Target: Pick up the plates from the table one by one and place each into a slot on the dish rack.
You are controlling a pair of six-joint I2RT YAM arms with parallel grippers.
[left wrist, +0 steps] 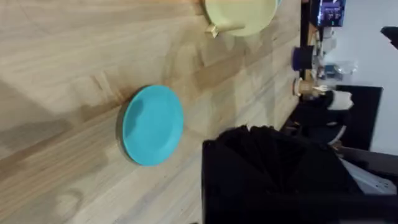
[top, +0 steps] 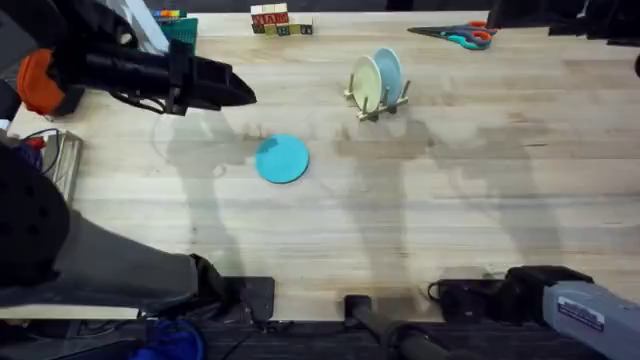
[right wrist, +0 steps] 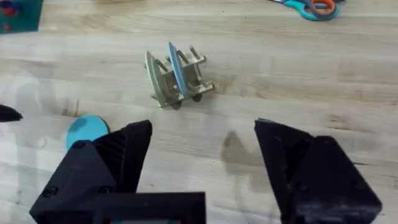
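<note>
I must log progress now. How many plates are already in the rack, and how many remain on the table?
Done: the cream plate and the pale blue plate stand in the dish rack. In hand: nothing; the right gripper is open and empty, and the left gripper hovers above the table. Left: the bright blue plate lies flat on the table.

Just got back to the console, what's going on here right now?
Two plates, a cream-yellow plate and a pale blue plate, already stand in the dish rack. The bright cyan-blue plate lies flat on the table, untouched. The left gripper hangs above the table, up and to the left of that plate, holding nothing. The right gripper is open and empty, looking down at the rack.
</note>
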